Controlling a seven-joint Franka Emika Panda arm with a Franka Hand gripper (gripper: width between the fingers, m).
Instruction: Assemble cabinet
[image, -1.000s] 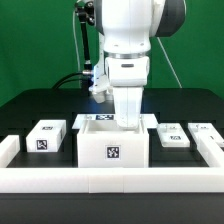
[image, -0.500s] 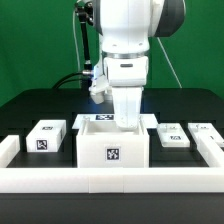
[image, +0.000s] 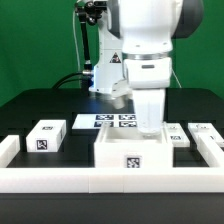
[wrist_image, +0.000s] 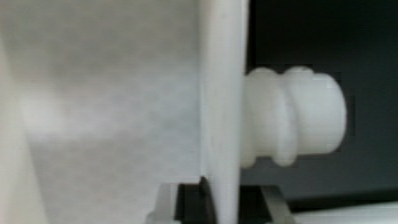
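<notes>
The exterior view sits low, just beyond the front edge of the surface (image: 30, 108) and only a little above its level. It faces straight across to the back edge, where the arm (image: 150, 40) stands before a green backdrop (image: 30, 45). From a middling range it takes in nearly the surface's whole width. The wrist view looks along the gripper (wrist_image: 226, 203) from so near that the picture is blurred. One white wall of the cabinet (wrist_image: 107, 100), met edge-on, is a narrow strip down its middle. The two views share only the cabinet (image: 132, 160), near the front edge towards the exterior view's right.
</notes>
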